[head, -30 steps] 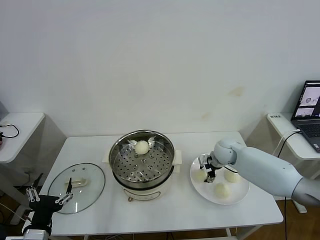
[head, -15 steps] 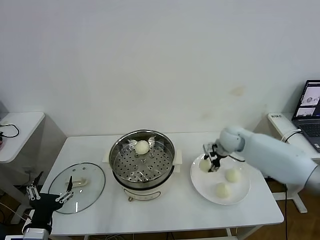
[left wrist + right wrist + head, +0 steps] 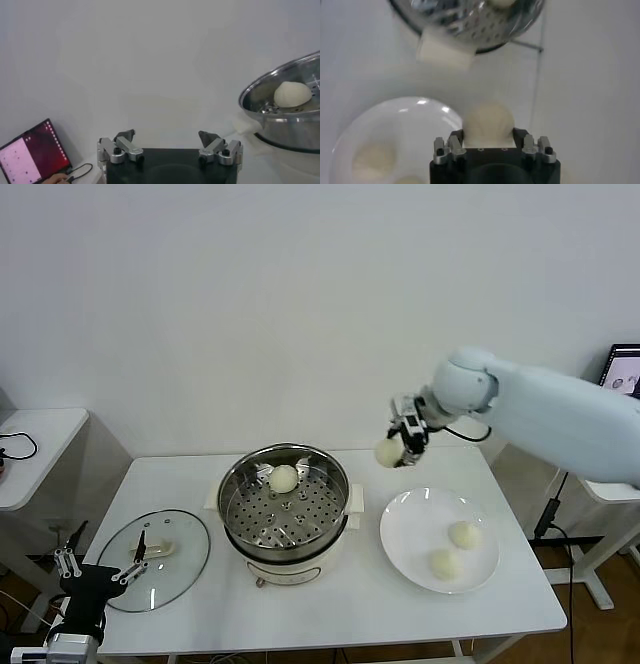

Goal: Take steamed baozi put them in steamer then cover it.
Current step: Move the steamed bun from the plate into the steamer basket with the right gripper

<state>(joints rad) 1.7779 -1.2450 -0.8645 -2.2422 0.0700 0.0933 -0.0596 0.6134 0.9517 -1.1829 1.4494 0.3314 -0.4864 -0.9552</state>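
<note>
Right pincer (image 3: pixel 398 452) pinching second baozi (image 3: pixel 388 452) aloft near worktop's back edge; one baozi in steamer (image 3: pixel 284 504), two on plate (image 3: pixel 408 524), cover (image 3: pixel 152 558) off; left pincer (image 3: pixel 98 576) spread, idle.

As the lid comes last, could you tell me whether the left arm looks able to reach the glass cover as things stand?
Probably yes: the left gripper, open and empty, sits right beside the cover, which lies flat on the table with nothing on it.

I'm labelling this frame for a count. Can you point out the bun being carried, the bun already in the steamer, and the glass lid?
carried bun (image 3: pixel 388 452), head view, its rounded side left of the right gripper.
bun in steamer (image 3: pixel 284 478), head view, its top.
glass lid (image 3: pixel 185 546), head view, bare glass right of its handle.
</note>
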